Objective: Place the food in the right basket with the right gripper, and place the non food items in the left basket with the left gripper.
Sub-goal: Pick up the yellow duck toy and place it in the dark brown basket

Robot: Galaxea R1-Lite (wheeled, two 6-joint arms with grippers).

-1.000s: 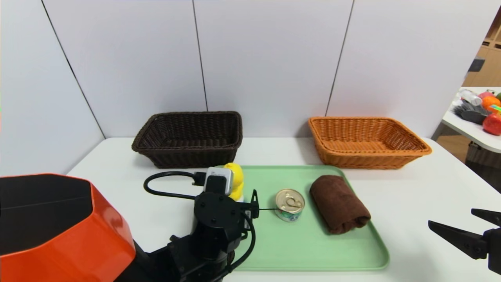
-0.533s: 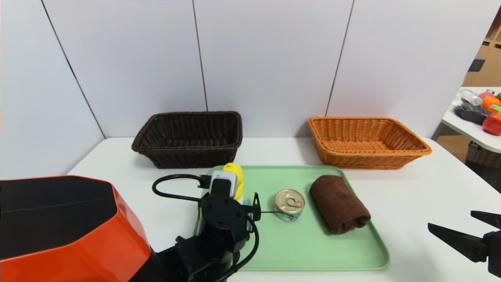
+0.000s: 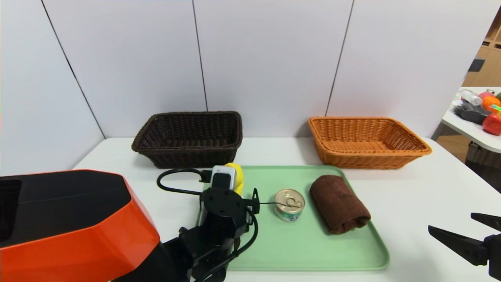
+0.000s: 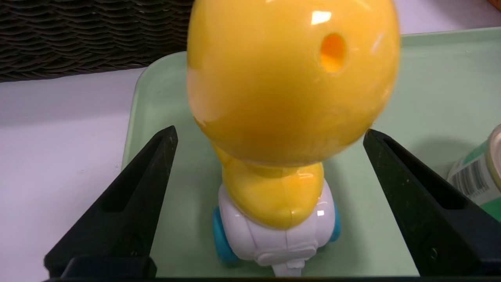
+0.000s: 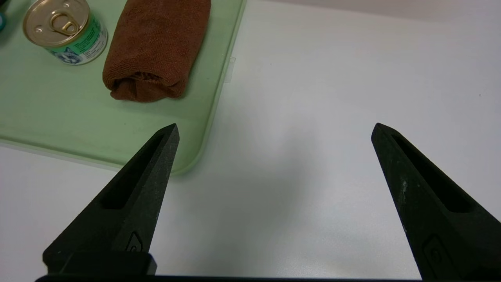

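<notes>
White tabletop (image 3: 407, 196) carries 1 green tray (image 3: 313, 254). Your left gripper (image 4: 270, 133), jaws wide, straddles the duck toy (image 4: 274, 196), presumably for grasping; your right gripper (image 5: 276, 125) is parked open over the tabletop, right of the tray.

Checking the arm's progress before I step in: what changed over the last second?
The left gripper and its arm shifted slightly right; nothing was gripped or released. The can, towel and both baskets stayed put.
</notes>
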